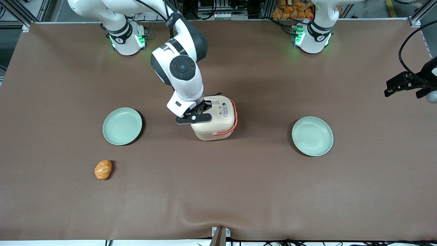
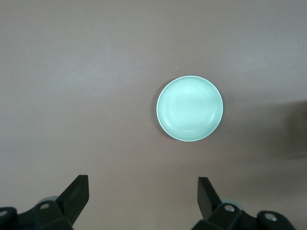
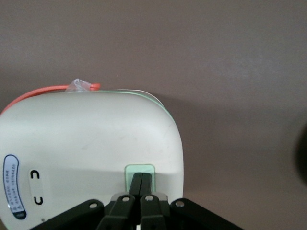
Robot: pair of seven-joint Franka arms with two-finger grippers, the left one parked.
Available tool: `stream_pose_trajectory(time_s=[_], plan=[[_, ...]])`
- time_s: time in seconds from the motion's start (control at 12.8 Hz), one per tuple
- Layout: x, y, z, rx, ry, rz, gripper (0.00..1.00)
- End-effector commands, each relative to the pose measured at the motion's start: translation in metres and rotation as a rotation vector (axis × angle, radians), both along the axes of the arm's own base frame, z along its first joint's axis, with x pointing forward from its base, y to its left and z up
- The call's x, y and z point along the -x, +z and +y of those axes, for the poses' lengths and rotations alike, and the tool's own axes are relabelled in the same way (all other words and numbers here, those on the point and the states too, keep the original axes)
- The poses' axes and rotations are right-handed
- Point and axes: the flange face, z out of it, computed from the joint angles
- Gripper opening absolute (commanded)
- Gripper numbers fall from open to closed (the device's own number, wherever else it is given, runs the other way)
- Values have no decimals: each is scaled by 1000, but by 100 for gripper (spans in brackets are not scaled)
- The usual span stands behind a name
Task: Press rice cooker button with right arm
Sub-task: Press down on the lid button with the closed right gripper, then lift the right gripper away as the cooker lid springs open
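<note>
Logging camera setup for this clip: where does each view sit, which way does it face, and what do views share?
Front view: high, facing the robots, looking down on the table; right arm over the rice cooker.
Left wrist view: on the parked arm, looking down at a green plate.
Right wrist view: on the working wrist, looking down; gripper, jaws shut, at the button.
Shared: front and right wrist both show the cooker.
</note>
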Motion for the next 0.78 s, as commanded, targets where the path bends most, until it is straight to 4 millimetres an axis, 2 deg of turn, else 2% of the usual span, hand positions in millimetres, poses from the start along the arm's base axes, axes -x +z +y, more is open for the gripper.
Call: stream_pose_trajectory(time_s=[0.0,0.08,0.16,0.39,0.55,0.7], plan=[[-7,55,-4,-8,-18,27,0],[-16,81,-16,-6,-33,33,0],[-29,101,-37,0,-59,46,1],[-52,154,-101,-2,-64,54,18],[-56,191,-145,-14,-49,23,28],[-66,225,-223,-23,-52,12,69]])
